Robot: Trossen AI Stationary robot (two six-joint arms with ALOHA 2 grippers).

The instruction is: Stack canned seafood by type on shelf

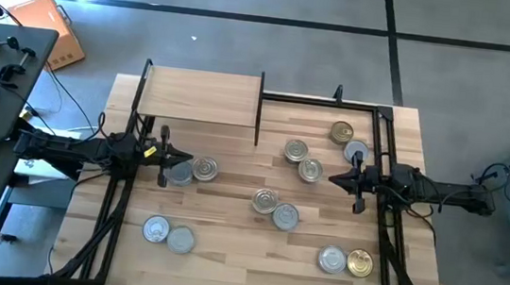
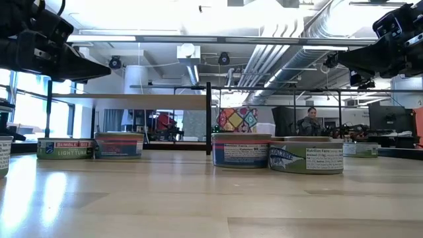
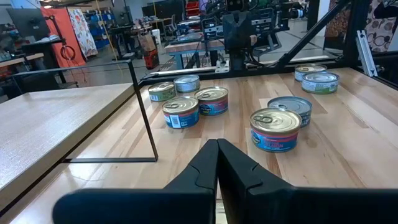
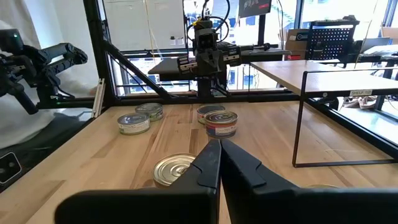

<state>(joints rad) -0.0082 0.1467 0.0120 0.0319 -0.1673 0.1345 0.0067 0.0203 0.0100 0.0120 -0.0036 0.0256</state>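
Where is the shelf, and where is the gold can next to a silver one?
shelf [image 1: 201, 97]: high view, middle of its wooden board.
gold can [image 1: 360, 263]: high view, centre of its lid.

My left gripper [image 1: 169, 164]: fingers pressed together, empty, arm reaching in level from the left | My right gripper [image 1: 337, 179]: fingers pressed together, empty, arm reaching in level from the right

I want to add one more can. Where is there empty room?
The shelf top is bare. So is the table strip between the front-left pair and front-right pair. It's crowded in the middle and by the right gripper.
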